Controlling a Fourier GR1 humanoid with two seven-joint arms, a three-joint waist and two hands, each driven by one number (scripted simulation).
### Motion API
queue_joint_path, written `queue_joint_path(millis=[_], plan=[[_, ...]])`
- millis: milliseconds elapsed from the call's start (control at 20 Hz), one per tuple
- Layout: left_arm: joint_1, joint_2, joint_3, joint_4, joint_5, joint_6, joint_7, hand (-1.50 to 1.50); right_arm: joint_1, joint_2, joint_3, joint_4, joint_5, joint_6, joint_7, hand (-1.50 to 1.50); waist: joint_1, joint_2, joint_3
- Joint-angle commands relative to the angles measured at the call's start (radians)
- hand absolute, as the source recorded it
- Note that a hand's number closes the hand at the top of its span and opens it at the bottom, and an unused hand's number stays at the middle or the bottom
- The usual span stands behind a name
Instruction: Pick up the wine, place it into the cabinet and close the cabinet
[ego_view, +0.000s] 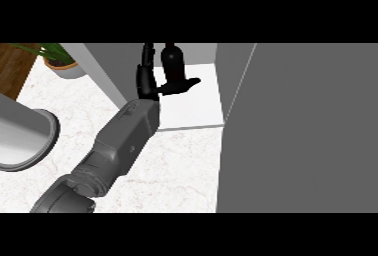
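**Left hand at the cabinet mouth, wine free of its hold**

- Fingers (147, 60): black, slim, running up one flank of the wine (174, 60). The thumb (187, 83) sticks out across the bottle's near end on the other flank. The left hand (153, 86) is open beside the bottle, with a gap between fingers and bottle.
- Wine: a dark, smooth, narrow cylinder with a rounded far end. Its long axis lies along the fingers, pointing away from the wrist and into the cabinet. The far end is the neck. It sits over the inner part of the shelf; whether it touches the shelf cannot be told.
- Below the thumb: the cabinet shelf (196, 107), flat, matte white, with a straight front edge. Plain grey cabinet walls stand on either side of the fingers.
- Thumb side, further out: a large flat grey panel, the cabinet door (303, 130), featureless.
- Behind the wrist: a grey forearm (122, 145), boxy with rounded joints.
- Under the forearm: the counter (184, 165), pale marble with faint veins.
- Finger side, well apart: a round pale grey vessel (22, 137) with a wide rim, and a potted plant (60, 64), green leaves in a light pot beside a strip of brown wood (15, 67).
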Motion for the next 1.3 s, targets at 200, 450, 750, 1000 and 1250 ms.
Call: queue_joint_path(millis=[200, 450, 750, 1000, 1250], plan=[[0.036, 0.001, 0.024, 0.015, 0.004, -0.003, -0.041, -1.5, 0.021, -0.002, -0.002, -0.065, -0.045, 0.01, 0.007, -1.5, -0.006, 0.007, -0.004], [0.083, 0.01, 0.017, 0.004, -0.011, -0.104, -0.078, -1.5, -0.007, -0.004, -0.009, -0.044, -0.04, -0.012, 0.032, -1.5, 0.011, 0.003, -0.005], [0.057, 0.0, 0.018, 0.0, -0.014, -0.14, -0.058, -1.5, -0.027, 0.007, 0.019, -0.042, -0.015, -0.03, 0.046, -1.5, 0.019, -0.001, -0.005], [0.071, 0.0, 0.002, 0.011, -0.015, -0.169, -0.076, -1.5, 0.0, -0.009, 0.011, -0.065, -0.033, -0.022, 0.048, -1.5, 0.004, -0.002, -0.004], [0.066, 0.0, 0.014, -0.006, 0.028, -0.23, -0.053, -1.5, 0.009, 0.001, 0.054, -0.056, -0.003, -0.02, 0.028, -1.5, 0.008, -0.007, -0.004]])
